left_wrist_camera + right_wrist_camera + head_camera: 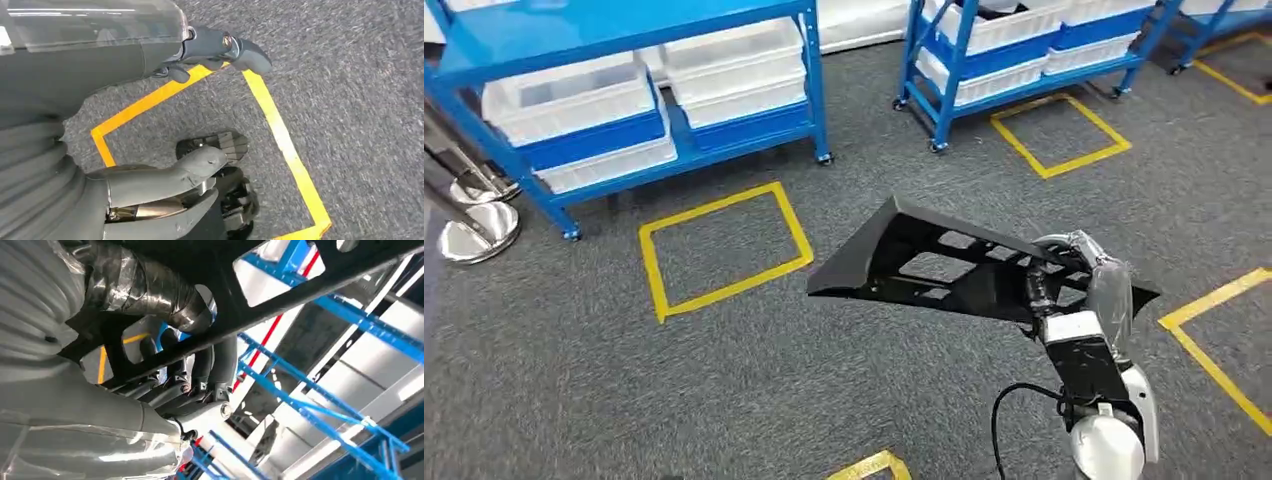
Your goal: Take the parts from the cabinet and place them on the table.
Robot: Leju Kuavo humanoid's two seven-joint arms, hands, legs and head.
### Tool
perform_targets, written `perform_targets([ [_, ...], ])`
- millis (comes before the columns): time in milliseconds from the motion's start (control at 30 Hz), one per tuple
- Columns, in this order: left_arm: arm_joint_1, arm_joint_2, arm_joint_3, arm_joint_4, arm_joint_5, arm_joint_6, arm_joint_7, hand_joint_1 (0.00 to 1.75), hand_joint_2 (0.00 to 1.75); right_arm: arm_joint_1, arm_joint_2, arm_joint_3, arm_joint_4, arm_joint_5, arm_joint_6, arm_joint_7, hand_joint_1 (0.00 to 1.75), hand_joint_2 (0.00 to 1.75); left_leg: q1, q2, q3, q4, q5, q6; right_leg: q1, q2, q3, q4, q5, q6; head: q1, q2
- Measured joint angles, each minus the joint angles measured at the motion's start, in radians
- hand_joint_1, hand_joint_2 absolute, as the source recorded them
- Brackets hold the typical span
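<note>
The right hand (1092,285) grips a black plastic lattice panel (944,265) by its edge, the panel jutting toward nine o'clock above the carpet. It looks stiff and light, though long; a grip nearer mid-frame would likely steady it. The left hand (150,65) hangs with fingers loosely apart, holding nothing.

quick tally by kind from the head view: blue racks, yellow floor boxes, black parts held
blue racks: 3, one only a corner at the frame's edge
yellow floor boxes: 5, some cut off by the frame
black parts in the right hand: 1
total: 9
</note>
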Motion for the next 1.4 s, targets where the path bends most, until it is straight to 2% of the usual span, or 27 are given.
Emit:
perform_targets([
  [100, 0.001, 0.0, 0.0, 0.0, 0.0, 0.0, 0.0, 0.0, 1.75, -0.003, -0.001, 0.0, 0.0, 0.0, 0.0, 0.0, 1.75, 1.75, 0.014, -0.109, -0.038, 0.099, -0.081, -0.02, -0.007, 0.03, -0.003, -0.004, 0.01, -0.015, 0.0, 0.0],
  [167, 0.006, 0.0, 0.001, 0.0, 0.0, 0.0, 0.0, 0.0, 1.75, -0.003, -0.001, 0.0, 0.0, 0.0, 0.0, -0.001, 1.75, 1.75, 0.017, -0.124, -0.101, 0.241, -0.145, -0.025, -0.005, 0.056, -0.007, -0.003, 0.012, -0.019, 0.0, 0.0],
  [200, 0.009, 0.0, 0.001, 0.0, 0.0, 0.0, 0.001, 0.0, 1.75, -0.002, -0.001, 0.0, 0.0, 0.0, 0.0, -0.001, 1.75, 1.75, 0.017, -0.125, -0.121, 0.285, -0.152, -0.026, -0.004, 0.07, -0.009, -0.001, 0.013, -0.02, 0.0, 0.0],
  [267, 0.01, 0.0, 0.002, 0.0, 0.0, 0.0, 0.002, 0.0, 1.75, 0.001, -0.001, 0.0, 0.0, 0.0, 0.0, -0.001, 1.75, 1.75, 0.017, -0.128, -0.106, 0.251, -0.107, -0.022, -0.004, 0.096, -0.01, 0.002, 0.014, -0.019, 0.0, 0.0],
  [300, 0.009, 0.0, 0.002, 0.0, 0.0, 0.0, 0.002, 0.0, 1.75, 0.001, -0.001, 0.0, 0.0, 0.0, 0.0, -0.001, 1.75, 1.75, 0.017, -0.136, -0.064, 0.161, -0.051, -0.015, -0.004, 0.115, -0.009, 0.004, 0.014, -0.019, 0.0, 0.0],
  [333, 0.009, 0.0, 0.002, 0.0, 0.0, 0.0, 0.002, 0.0, 1.75, 0.001, -0.001, 0.0, -0.001, 0.0, 0.0, -0.001, 1.75, 1.75, 0.017, -0.164, -0.021, 0.068, -0.003, -0.006, -0.004, 0.13, -0.009, 0.004, 0.015, -0.017, 0.0, 0.0],
  [367, 0.01, 0.001, 0.002, 0.0, 0.0, 0.0, 0.002, 0.0, 1.75, 0.001, -0.001, -0.001, -0.001, 0.0, -0.001, -0.001, 1.75, 1.75, 0.019, -0.227, -0.002, 0.023, -0.008, 0.002, -0.007, 0.138, -0.012, 0.004, 0.018, -0.013, 0.001, 0.0],
  [500, 0.009, 0.0, 0.005, 0.0, 0.001, 0.0, 0.003, 0.0, 1.75, 0.007, -0.002, -0.001, -0.002, 0.0, -0.002, -0.001, 1.75, 1.75, 0.01, -0.2, 0.01, -0.005, -0.004, 0.012, -0.018, 0.189, -0.027, -0.007, 0.037, 0.019, -0.001, 0.0],
  [533, 0.007, -0.002, 0.005, 0.0, 0.0, 0.0, 0.003, 0.0, 1.75, 0.009, -0.003, -0.001, -0.006, 0.0, -0.003, -0.001, 1.75, 1.75, 0.025, -0.183, 0.015, -0.027, 0.01, 0.021, -0.011, 0.184, -0.028, -0.007, 0.037, 0.023, -0.001, 0.0],
  [567, 0.005, -0.001, 0.005, 0.0, 0.0, 0.0, 0.003, 0.0, 1.75, 0.009, -0.004, -0.002, -0.008, 0.0, -0.005, -0.003, 1.75, 1.75, 0.022, -0.167, 0.02, -0.041, 0.019, 0.025, -0.007, 0.111, -0.035, 0.005, 0.024, 0.024, 0.001, 0.0],
  [600, 0.005, -0.002, 0.005, 0.0, 0.001, 0.0, 0.003, 0.0, 1.75, 0.004, -0.005, -0.003, -0.009, 0.0, -0.005, -0.002, 1.75, 1.75, 0.021, -0.155, 0.021, -0.046, 0.022, 0.032, -0.005, 0.065, -0.052, 0.04, -0.009, 0.025, 0.002, 0.0],
  [667, 0.009, -0.002, 0.006, 0.0, 0.001, 0.001, 0.003, 0.0, 1.75, 0.004, -0.005, -0.003, -0.009, 0.0, -0.005, -0.002, 1.75, 1.75, 0.019, -0.123, 0.017, -0.045, 0.022, 0.033, -0.009, 0.044, -0.116, 0.182, -0.087, 0.031, 0.001, 0.0],
  [733, 0.01, -0.002, 0.007, 0.0, 0.001, 0.001, 0.003, 0.0, 1.75, 0.009, -0.005, -0.003, -0.008, 0.0, -0.005, -0.002, 1.75, 1.75, 0.019, -0.09, 0.014, -0.042, 0.021, 0.034, -0.016, 0.042, -0.146, 0.258, -0.101, 0.041, 0.001, 0.0],
  [800, 0.01, -0.003, 0.008, 0.0, 0.001, 0.0, 0.003, 0.0, 1.75, 0.008, -0.007, -0.003, -0.009, 0.005, -0.006, -0.002, 1.75, 1.75, 0.022, -0.064, 0.01, -0.034, 0.015, 0.027, -0.022, 0.031, -0.093, 0.17, -0.04, 0.05, 0.002, 0.0],
  [833, 0.01, -0.005, 0.008, 0.0, 0.001, 0.0, 0.003, 0.0, 1.75, 0.008, -0.008, -0.003, -0.009, 0.008, -0.006, -0.002, 1.75, 1.75, 0.024, -0.052, 0.009, -0.026, 0.011, 0.022, -0.024, 0.011, -0.045, 0.09, -0.004, 0.053, 0.002, 0.0],
  [867, 0.01, -0.005, 0.008, 0.0, 0.001, 0.0, 0.003, 0.0, 1.75, 0.008, -0.008, -0.003, -0.009, 0.01, -0.006, -0.002, 1.75, 1.75, 0.024, -0.042, 0.009, -0.014, 0.002, 0.015, -0.024, -0.033, 0.001, 0.014, 0.016, 0.054, 0.002, 0.0],
  [900, 0.01, -0.005, 0.008, 0.0, 0.001, 0.001, 0.003, 0.0, 1.75, 0.006, -0.01, -0.003, -0.009, 0.016, -0.006, 0.0, 1.75, 1.75, 0.014, -0.034, 0.004, -0.001, -0.008, 0.004, -0.011, -0.055, 0.002, 0.001, 0.001, 0.044, 0.002, 0.0],
  [1033, 0.005, -0.006, 0.009, 0.0, 0.001, 0.002, 0.003, 0.0, 1.75, 0.008, -0.015, -0.008, -0.015, 0.033, -0.009, 0.003, 1.75, 1.75, 0.018, 0.004, 0.012, -0.001, -0.01, -0.013, -0.008, -0.003, -0.01, 0.005, 0.007, 0.017, 0.001, 0.0],
  [1067, 0.004, -0.006, 0.01, 0.0, 0.001, 0.002, 0.003, 0.0, 1.75, 0.009, -0.015, -0.008, -0.019, 0.04, -0.01, 0.005, 1.75, 1.75, 0.022, -0.004, 0.01, 0.0, -0.019, -0.021, -0.015, 0.009, -0.008, -0.003, 0.013, 0.006, 0.001, 0.0],
  [1100, 0.003, -0.006, 0.01, 0.0, 0.0, 0.002, 0.003, 0.0, 1.75, 0.008, -0.016, -0.009, -0.021, 0.042, -0.012, 0.006, 1.75, 1.75, 0.026, -0.066, 0.003, 0.026, -0.045, -0.027, -0.017, 0.02, -0.009, -0.005, 0.017, 0.001, 0.001, 0.0],
  [1133, 0.003, -0.006, 0.01, 0.0, 0.0, 0.002, 0.003, 0.0, 1.75, 0.005, -0.016, -0.009, -0.023, 0.044, -0.015, 0.008, 1.75, 1.75, 0.027, -0.104, -0.02, 0.082, -0.084, -0.028, -0.017, 0.03, -0.011, -0.006, 0.019, -0.002, 0.001, 0.0],
  [1200, 0.008, -0.006, 0.01, 0.0, 0.0, 0.002, 0.002, 0.0, 1.75, 0.006, -0.016, -0.009, -0.022, 0.054, -0.015, 0.013, 1.75, 1.75, 0.027, -0.123, -0.086, 0.227, -0.152, -0.03, -0.014, 0.056, -0.015, -0.006, 0.022, -0.007, 0.001, 0.0],
  [1233, 0.01, -0.006, 0.011, 0.0, 0.0, 0.002, 0.002, 0.0, 1.75, 0.006, -0.016, -0.009, -0.021, 0.059, -0.015, 0.016, 1.75, 1.75, 0.027, -0.125, -0.107, 0.271, -0.161, -0.029, -0.013, 0.071, -0.017, -0.005, 0.023, -0.008, 0.0, 0.0],
  [1267, 0.013, -0.006, 0.011, 0.0, -0.001, 0.002, 0.002, 0.0, 1.75, 0.006, -0.017, -0.009, -0.021, 0.062, -0.015, 0.018, 1.75, 1.75, 0.027, -0.127, -0.107, 0.272, -0.145, -0.027, -0.012, 0.086, -0.018, -0.004, 0.024, -0.008, 0.001, 0.0],
  [1333, 0.012, -0.006, 0.011, 0.0, -0.002, 0.001, 0.002, 0.0, 1.75, 0.006, -0.019, -0.011, -0.02, 0.073, -0.015, 0.021, 1.75, 1.75, 0.027, -0.136, -0.056, 0.165, -0.069, -0.016, -0.012, 0.115, -0.018, -0.001, 0.025, -0.006, 0.001, 0.0],
  [1367, 0.011, -0.006, 0.011, 0.0, -0.005, 0.001, 0.002, 0.0, 1.75, 0.005, -0.021, -0.011, -0.02, 0.076, -0.015, 0.021, 1.75, 1.75, 0.027, -0.157, -0.018, 0.087, -0.028, -0.01, -0.012, 0.126, -0.018, 0.0, 0.026, -0.005, 0.001, 0.0],
  [1400, 0.011, -0.006, 0.012, 0.0, -0.005, 0.001, 0.002, 0.0, 1.75, 0.005, -0.022, -0.012, -0.02, 0.078, -0.015, 0.022, 1.75, 1.75, 0.027, -0.212, 0.006, 0.026, -0.016, -0.001, -0.015, 0.136, -0.02, 0.0, 0.028, -0.002, 0.001, 0.0],
])
